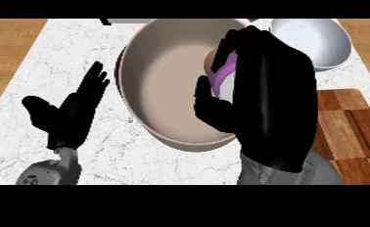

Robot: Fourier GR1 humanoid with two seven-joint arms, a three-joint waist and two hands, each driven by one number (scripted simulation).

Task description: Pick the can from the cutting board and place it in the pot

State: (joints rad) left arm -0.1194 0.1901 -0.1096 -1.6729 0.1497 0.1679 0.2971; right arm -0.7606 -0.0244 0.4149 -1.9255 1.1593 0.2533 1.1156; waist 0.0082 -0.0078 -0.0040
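A large beige pot (162, 81) stands in the middle of the white marble counter. My right hand (271, 94) hovers over the pot's right half, fingers and thumb curled round a purple and white can (224, 72); only a strip of the can and its tan top show between them. The wooden cutting board (345, 123) lies at the right edge, partly behind my right forearm. My left hand (72, 111) rests open, fingers up, on the counter left of the pot.
A white bowl (318, 42) sits at the back right, just beyond the pot's rim. Wooden flooring shows past the counter's left edge. A dark object (107, 21) peeks in at the top behind the pot.
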